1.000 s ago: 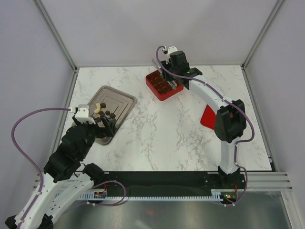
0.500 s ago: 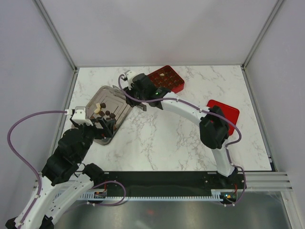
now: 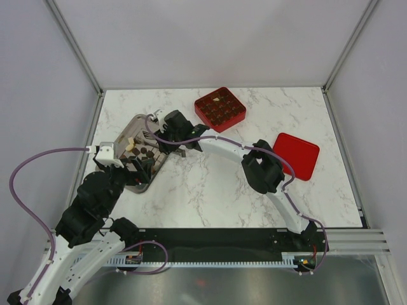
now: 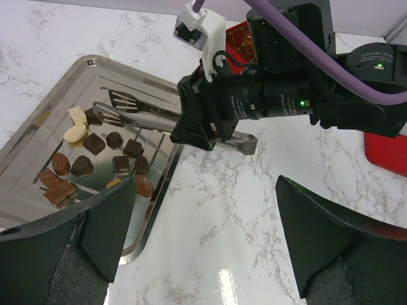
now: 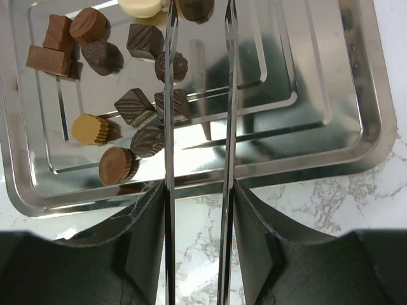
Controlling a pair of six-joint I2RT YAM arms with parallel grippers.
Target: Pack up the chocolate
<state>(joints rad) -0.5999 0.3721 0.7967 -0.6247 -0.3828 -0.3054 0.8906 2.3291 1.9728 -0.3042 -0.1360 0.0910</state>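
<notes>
The chocolate (image 4: 95,145) lay as a loose scatter in the left half of a steel tray (image 4: 38,127) on the marble table (image 3: 216,184). Most pieces were dark brown, two were pale cream, and one small cup was caramel-coloured. More dark pieces, with one pale one among them, sat in the compartments of a red box (image 3: 205,119) at the far side of the table, well apart from the tray. Its flat red lid (image 3: 296,155) lay by itself to the right.

The right arm reached across to the tray, and the right claw (image 5: 198,216) pinched a pair of metal tongs (image 4: 143,114) from outside, one finger against each blade. The two blades ran side by side with a clear gap between them (so the tongs were squeezed only partway). Their slotted tips hung over the far end of the scatter, near the cream pieces. A dark piece showed between the blades, and I could not tell whether the tips touched the tray or a piece.

The left claw (image 4: 205,184) was spread wide and held nothing. It hovered well above the near edge of the tray, its fingers pointing toward the chocolate. One finger was over the tray's near corner and the other over bare table.
</notes>
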